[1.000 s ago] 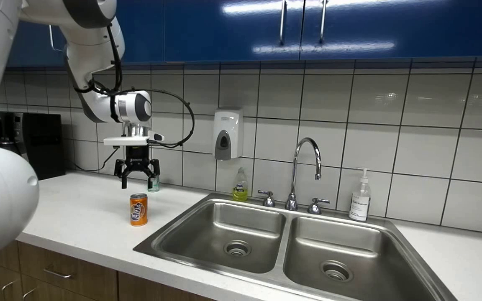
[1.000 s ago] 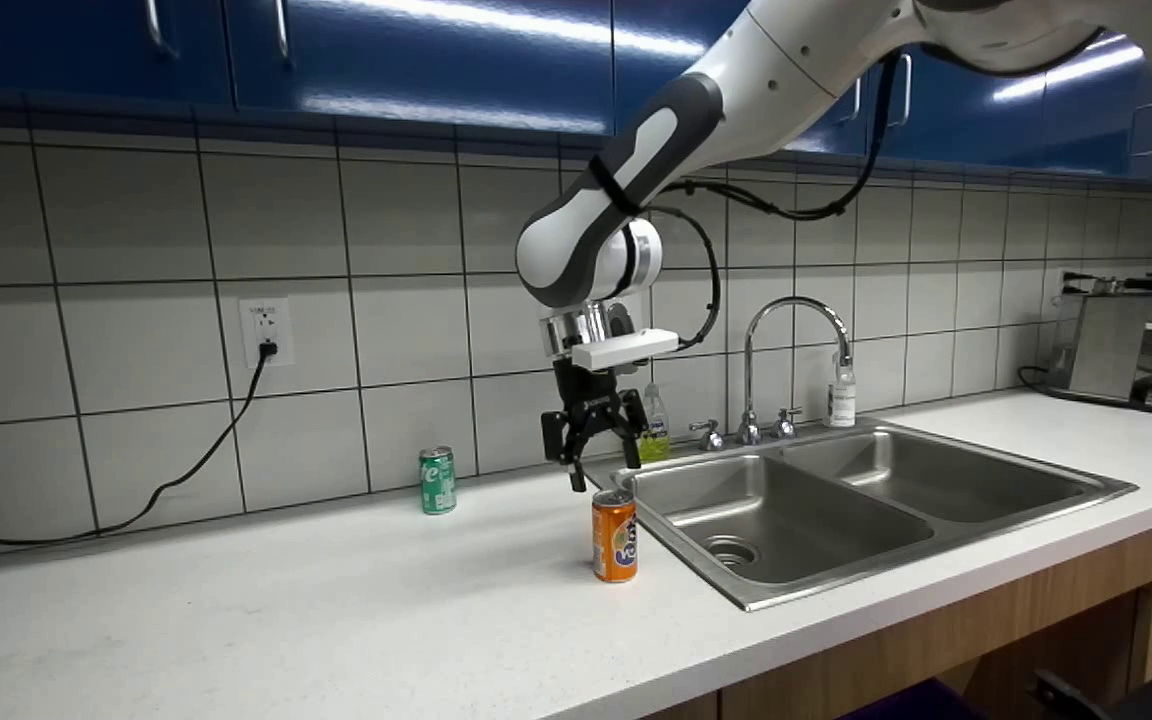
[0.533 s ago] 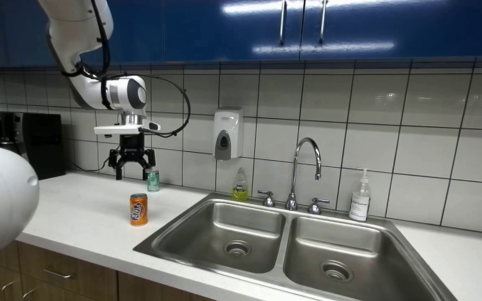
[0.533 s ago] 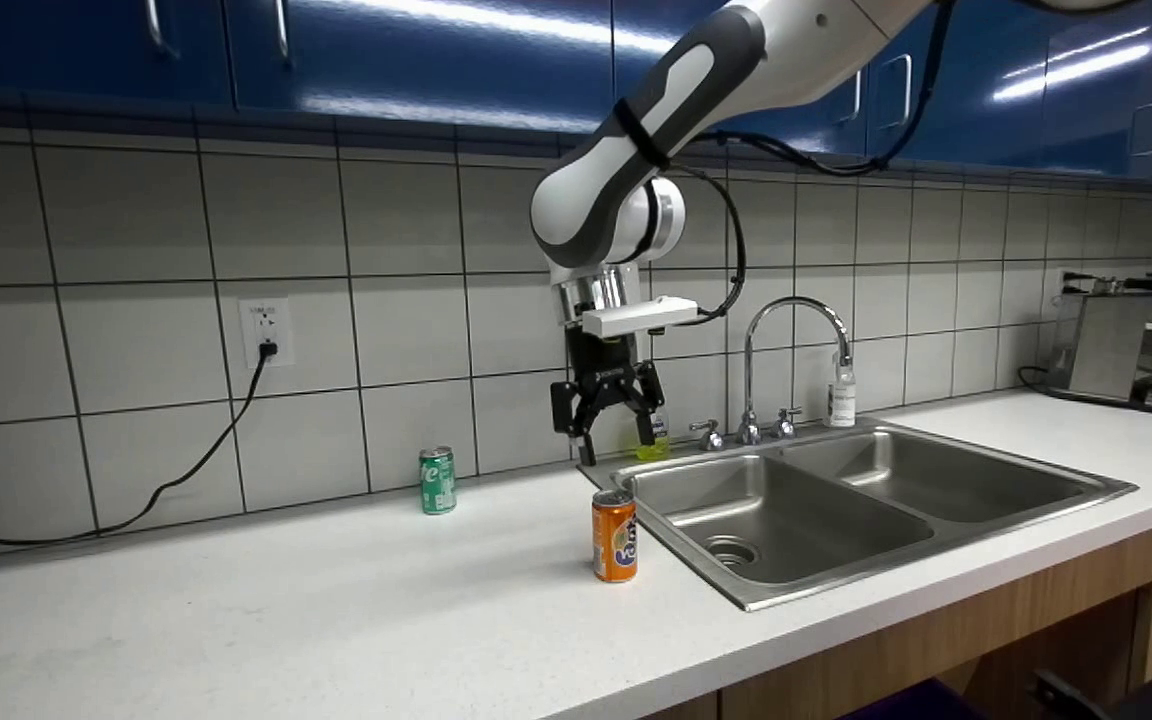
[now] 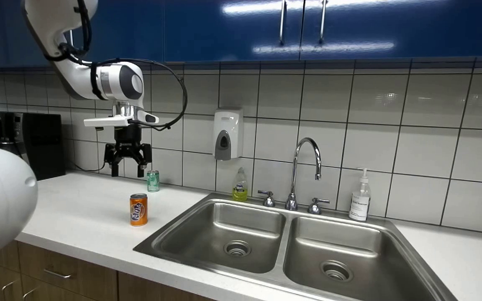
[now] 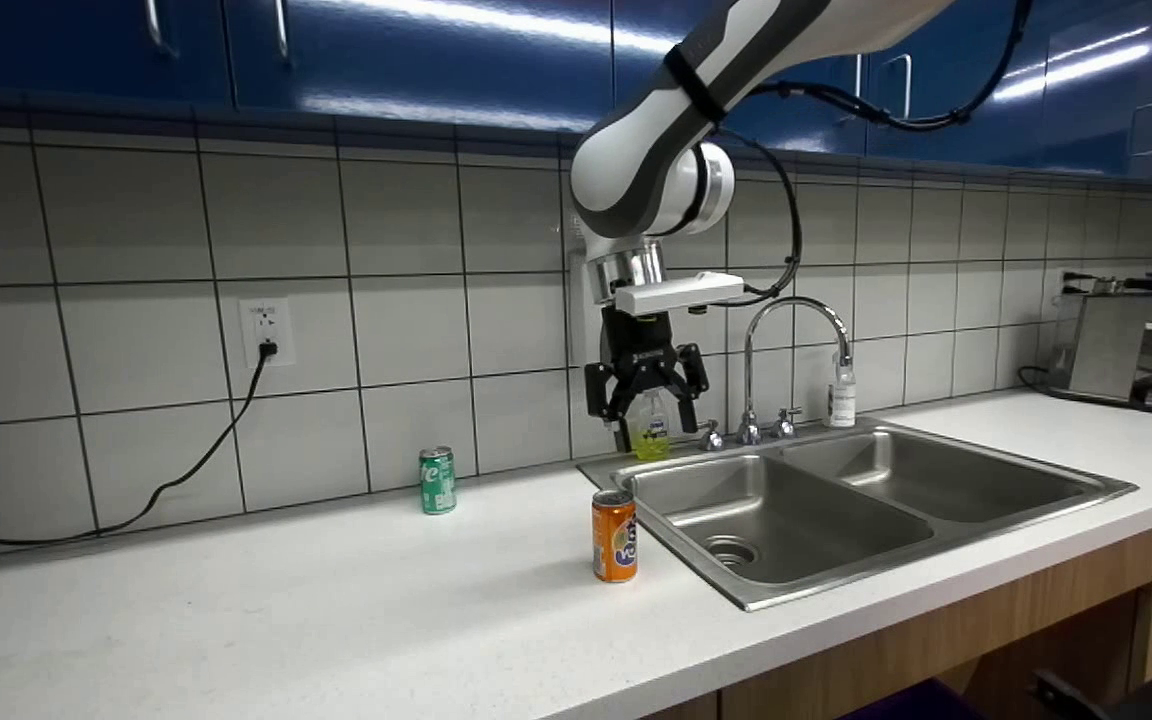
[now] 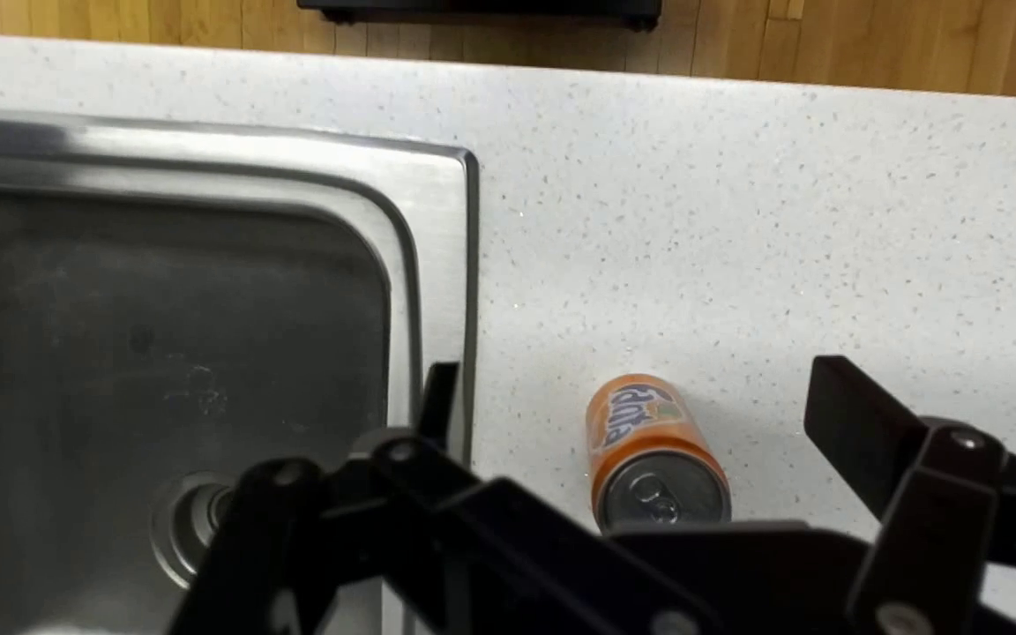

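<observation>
The hand point(image 5: 128, 171) hangs spread wide above the worktop point(image 6: 286, 620), higher than the orange Fanta can point(image 5: 139, 210) and apart from it; the can stands upright on the worktop, just beside the sink point(image 7: 442, 265). In both exterior views a green can point(image 6: 437, 481) stands upright near the tiled wall point(image 6: 406, 330), and a bottle of yellow-green liquid point(image 5: 240, 190) stands at the sink's back edge, near the chrome tap point(image 5: 291, 201).
</observation>
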